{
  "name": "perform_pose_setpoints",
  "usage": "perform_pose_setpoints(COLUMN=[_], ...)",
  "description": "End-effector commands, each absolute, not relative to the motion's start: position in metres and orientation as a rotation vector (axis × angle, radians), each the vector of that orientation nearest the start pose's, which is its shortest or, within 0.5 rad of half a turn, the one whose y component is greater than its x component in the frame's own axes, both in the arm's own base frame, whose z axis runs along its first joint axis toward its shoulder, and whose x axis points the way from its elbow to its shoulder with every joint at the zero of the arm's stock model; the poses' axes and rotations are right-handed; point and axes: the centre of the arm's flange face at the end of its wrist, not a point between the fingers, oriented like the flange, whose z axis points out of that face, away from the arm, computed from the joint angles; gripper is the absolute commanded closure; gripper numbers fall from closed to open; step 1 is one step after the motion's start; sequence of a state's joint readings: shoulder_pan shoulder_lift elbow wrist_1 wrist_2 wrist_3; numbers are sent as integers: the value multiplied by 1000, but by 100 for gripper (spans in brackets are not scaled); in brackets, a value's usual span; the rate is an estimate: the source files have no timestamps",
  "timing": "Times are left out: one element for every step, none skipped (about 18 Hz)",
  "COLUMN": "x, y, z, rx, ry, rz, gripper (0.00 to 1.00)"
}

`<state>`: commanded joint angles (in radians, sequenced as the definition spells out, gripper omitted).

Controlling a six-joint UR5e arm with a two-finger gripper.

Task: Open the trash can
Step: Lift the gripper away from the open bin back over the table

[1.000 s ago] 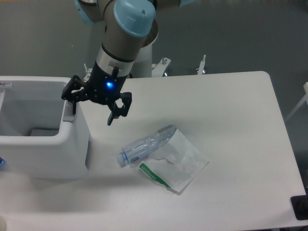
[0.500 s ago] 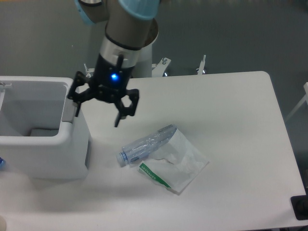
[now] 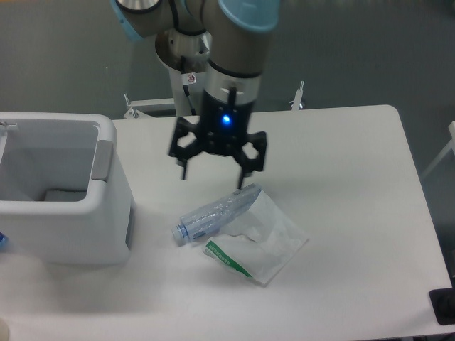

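The white boxy trash can (image 3: 106, 213) stands at the left of the table with its top open, so I see into its hollow inside. Its grey push tab (image 3: 104, 159) shows on the right rim. My gripper (image 3: 213, 176) hangs open and empty over the table, to the right of the can and well apart from it, high above the crushed bottle. A blue light glows on its body.
A crushed clear plastic bottle (image 3: 213, 213) lies on a clear plastic bag with a green strip (image 3: 266, 238) in the middle of the white table (image 3: 341, 177). A dark object (image 3: 444, 305) sits at the lower right corner.
My gripper has swung right, away from the can's right rim and push tab, to above the bottle. It stayed open. The can has not moved.
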<state>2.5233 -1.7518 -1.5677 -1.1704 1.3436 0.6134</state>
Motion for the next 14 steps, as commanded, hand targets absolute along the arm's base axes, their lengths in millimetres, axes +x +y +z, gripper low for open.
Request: perform_pose_setpoints(x=[-389, -401, -416, -433, -445, -453, -456, -461, -466, -474, -480, -483, -485, -488], y=[462, 458, 449, 441, 435, 430, 428, 424, 423, 418, 416, 414, 413, 412], z=[432, 421, 409, 403, 399, 400, 400, 401, 393, 380, 367, 364, 363, 360], rx=[-2812, -2839, -2863, -2873, -2881, -2893, -2913, -2932, -2955, -2986, -3021, -3048, -3064, -3074], ry=[-420, -416, -429, -439, -431, -398, -334, -256, -173, -113, -63, -32, -27, -37], rz=[8, 16, 22, 47, 89, 137, 169, 195, 193, 186, 185, 203, 215, 216], gripper=[0, 0, 0, 0, 0, 0, 0, 0, 0, 0, 0, 0, 0, 0])
